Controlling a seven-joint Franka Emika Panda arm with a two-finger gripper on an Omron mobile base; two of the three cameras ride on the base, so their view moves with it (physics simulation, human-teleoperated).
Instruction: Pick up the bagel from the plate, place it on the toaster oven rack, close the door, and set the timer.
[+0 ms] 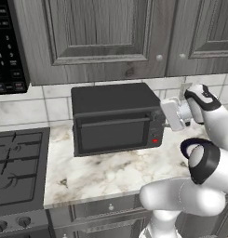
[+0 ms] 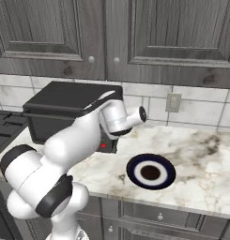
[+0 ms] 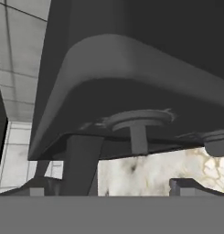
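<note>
gripper (image 1: 163, 116) at toaster oven (image 1: 115, 118) control strip

One toaster oven (image 1: 116, 121), one plate (image 2: 150, 171), one stove (image 1: 17, 169), one microwave (image 1: 8, 46).

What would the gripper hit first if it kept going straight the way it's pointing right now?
Most likely the toaster oven: the gripper points at a round knob on its control strip, very close ahead, though exact depth is unclear.

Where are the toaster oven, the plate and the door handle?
toaster oven (image 1: 110, 97): left base view, on its flat top.
plate (image 2: 166, 169): right base view, on its navy rim.
door handle (image 1: 116, 121): left base view, mid-bar above the glass.
</note>
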